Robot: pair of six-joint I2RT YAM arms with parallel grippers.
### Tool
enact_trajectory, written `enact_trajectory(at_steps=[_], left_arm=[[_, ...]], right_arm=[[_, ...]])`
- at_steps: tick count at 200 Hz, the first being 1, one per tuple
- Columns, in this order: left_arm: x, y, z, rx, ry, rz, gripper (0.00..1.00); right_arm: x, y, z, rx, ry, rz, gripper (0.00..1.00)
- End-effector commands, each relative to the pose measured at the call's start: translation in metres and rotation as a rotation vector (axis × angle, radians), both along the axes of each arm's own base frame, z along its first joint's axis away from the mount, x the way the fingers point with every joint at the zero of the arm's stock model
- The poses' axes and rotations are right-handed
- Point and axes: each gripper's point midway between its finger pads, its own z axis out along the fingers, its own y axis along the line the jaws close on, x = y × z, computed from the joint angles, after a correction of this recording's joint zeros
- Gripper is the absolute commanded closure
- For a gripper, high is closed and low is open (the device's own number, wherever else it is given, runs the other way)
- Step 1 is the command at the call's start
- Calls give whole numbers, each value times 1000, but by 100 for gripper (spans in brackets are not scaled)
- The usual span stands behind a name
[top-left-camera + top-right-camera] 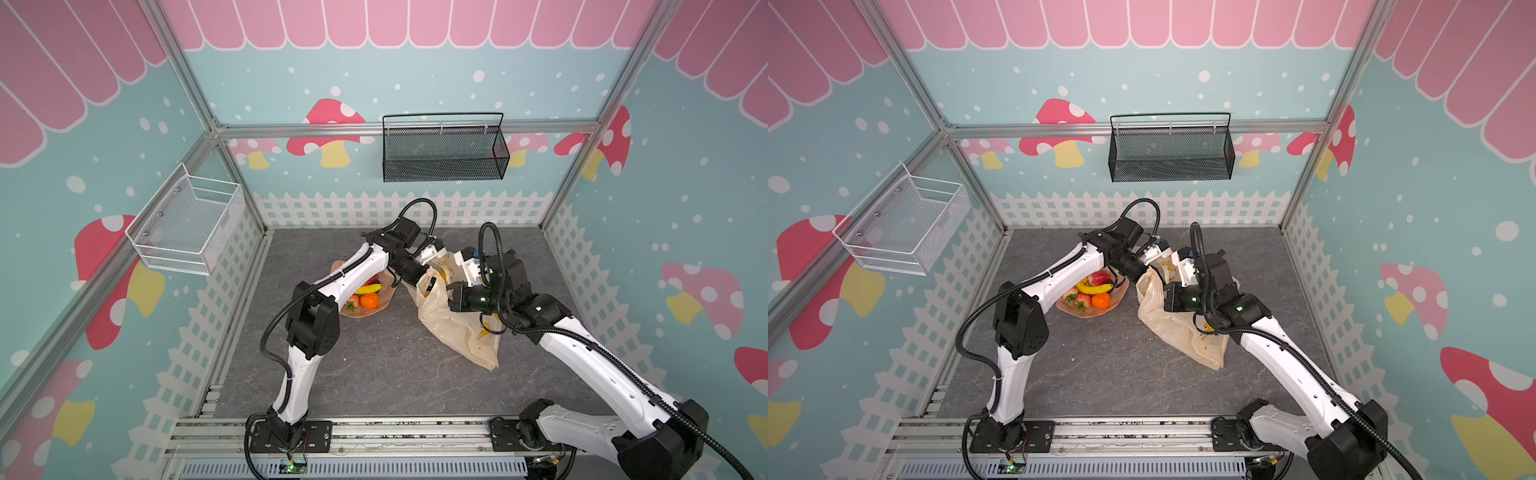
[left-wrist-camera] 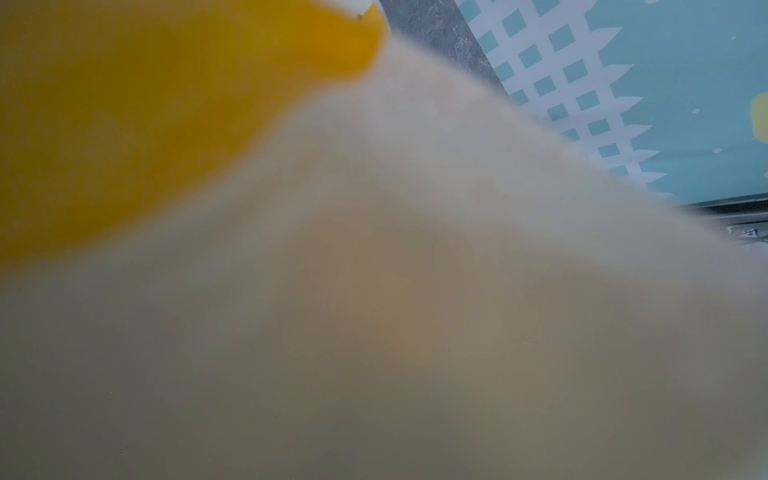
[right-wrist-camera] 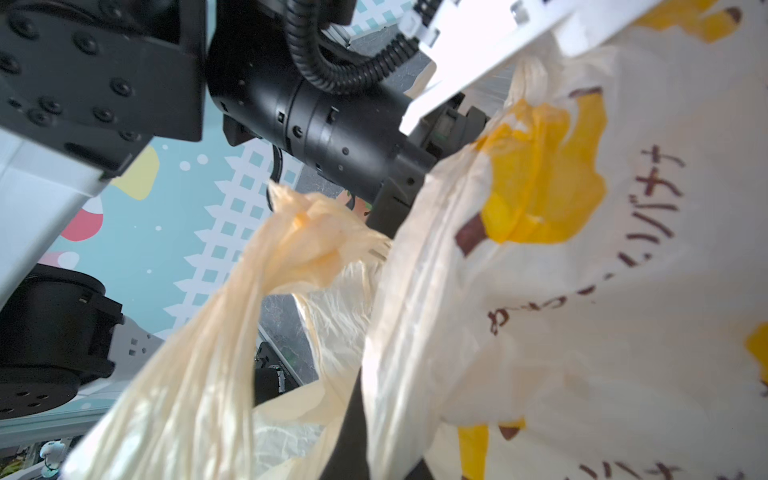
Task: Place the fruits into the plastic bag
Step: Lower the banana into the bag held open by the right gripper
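Fruit: all the pieces in view lie in the dish [image 1: 365,314] [image 1: 1084,312], left of centre on the grey surface [image 1: 374,374]. In a top view these are a banana [image 1: 1094,286], a red strawberry [image 1: 1099,277] behind it, a second strawberry [image 1: 1082,300] and an orange [image 1: 1101,300] at the front. The left forearm passes over the dish and hides part of it.

Plastic bag [image 1: 453,332] [image 1: 1179,332]: right of the dish and apart from it. Its closed end lies flat on the surface and its mouth end is lifted between the two hands. One loop handle [image 1: 430,283] stands free just beside the left wrist.

Left hand [image 1: 436,249] [image 1: 1158,250]: at the raised mouth of the bag, pointing toward the right hand. Its wrist camera is pressed against cream film [image 2: 415,332], with a blurred yellow mass [image 2: 145,104] in one corner. I cannot tell whether that is a fruit or a bag print; the fingers are slightly apart.

Right hand [image 1: 467,264] [image 1: 1183,264]: close beside the left hand, at the far edge of the bag. The fingers are together, clamped on the bag's rim. In its wrist view the printed film [image 3: 540,332] hangs close and a twisted handle [image 3: 291,232] crosses the frame.
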Motion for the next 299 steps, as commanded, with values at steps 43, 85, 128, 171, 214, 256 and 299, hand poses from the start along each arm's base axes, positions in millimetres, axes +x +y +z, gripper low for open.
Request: enact_trajectory(at_steps=[43, 85, 128, 171, 214, 256, 299], left_arm=[[26, 19, 26, -6, -49, 146, 100], [41, 16, 30, -16, -34, 200, 100], [53, 18, 49, -75, 22, 252, 100], [41, 5, 58, -109, 126, 265, 100], [27, -17, 49, -125, 253, 319, 100], [22, -31, 32, -161, 356, 422, 100], [0, -42, 6, -142, 438, 429, 100]], right_arm=[[-7, 8, 2, 43, -45, 77, 100], [-17, 11, -12, 41, -40, 126, 100], [-21, 8, -23, 18, -33, 140, 100], [-21, 9, -23, 16, -43, 144, 100], [-17, 14, -14, 41, -60, 157, 100], [-14, 19, -3, 78, -91, 167, 100], [-1, 26, 10, 106, -142, 164, 100]])
